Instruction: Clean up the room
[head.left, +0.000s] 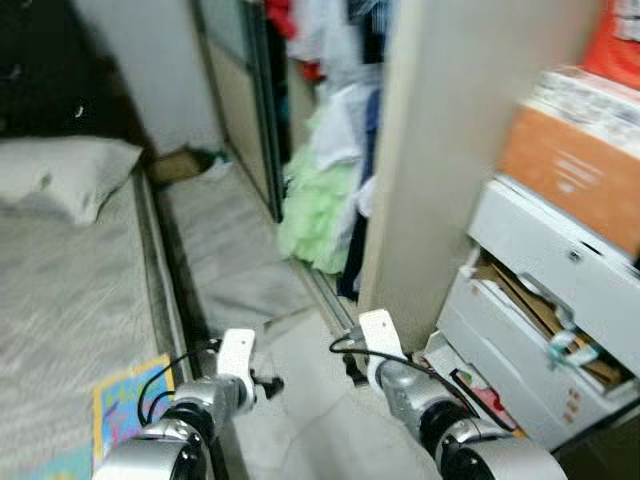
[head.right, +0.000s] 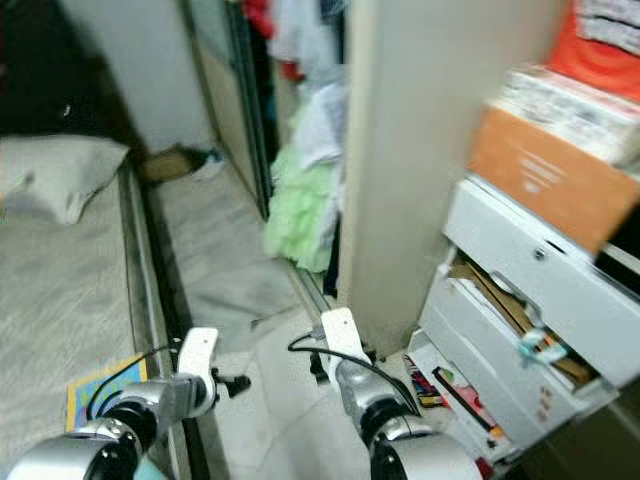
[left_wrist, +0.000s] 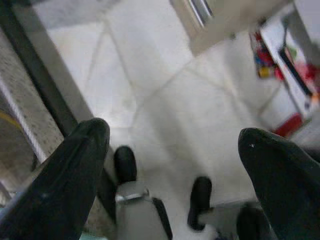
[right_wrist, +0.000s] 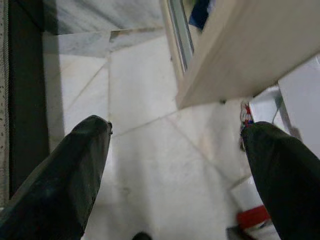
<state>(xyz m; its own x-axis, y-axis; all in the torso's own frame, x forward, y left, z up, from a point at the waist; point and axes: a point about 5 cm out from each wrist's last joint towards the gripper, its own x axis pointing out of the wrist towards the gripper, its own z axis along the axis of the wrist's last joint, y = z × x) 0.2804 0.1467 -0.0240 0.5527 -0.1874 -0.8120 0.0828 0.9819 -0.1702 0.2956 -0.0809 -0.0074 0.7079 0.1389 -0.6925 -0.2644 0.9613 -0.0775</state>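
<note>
Black fingers spread wide on both my grippers, and nothing between them: the left gripper (left_wrist: 170, 150) hangs low over the pale floor tiles (left_wrist: 165, 90) beside the bed frame (left_wrist: 35, 85), and the right gripper (right_wrist: 175, 165) hangs over the same tiles near the foot of the wardrobe panel (right_wrist: 235, 55). Both arms are down in front of me, moving slowly.

Outward from there, on my left lies the bed (head.left: 70, 300) with a grey cover, a pillow (head.left: 60, 175) at its head and a bright picture book (head.left: 125, 405) near the edge. Ahead, a narrow strip of floor runs along the sliding wardrobe door (head.left: 235, 90), where clothes hang and a light green frilly garment (head.left: 315, 215) spills down to the floor. On my right a white set of drawers (head.left: 545, 300) stands with one drawer pulled open, cardboard and papers sticking out, and some small colourful clutter (head.left: 480, 390) lies on the floor at its base (too blurred to name).

I judge I am at the looking-about stage, nothing chosen yet. The next move calls for picking one stray thing, likely the floor clutter by the drawers or the book on the bed, then stepping close and bending down with one open gripper.
</note>
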